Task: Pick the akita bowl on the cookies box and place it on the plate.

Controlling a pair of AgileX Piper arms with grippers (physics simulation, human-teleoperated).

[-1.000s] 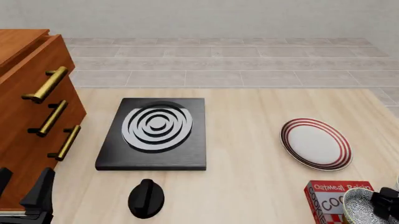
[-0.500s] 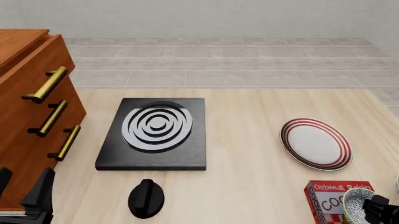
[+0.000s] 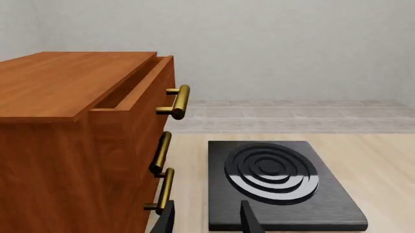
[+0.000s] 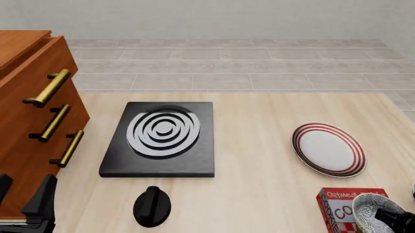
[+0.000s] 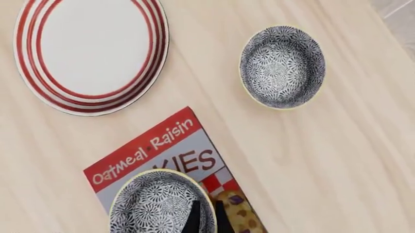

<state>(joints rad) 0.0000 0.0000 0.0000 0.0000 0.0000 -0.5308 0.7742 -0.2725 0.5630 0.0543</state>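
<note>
The akita bowl (image 5: 162, 204) sits over the cookies box (image 5: 170, 160), near the plate (image 5: 91, 53); a second speckled bowl (image 5: 282, 66) lies apart on the table (image 5: 337, 160). The right gripper (image 5: 206, 217) is clamped on the akita bowl's thin rim, the only practical hold. The bowl appears rigid, light, glazed and likely slippery, so keep it level. The left gripper (image 3: 206, 221) stands open, idle near the stove slab (image 3: 279, 184).
</note>
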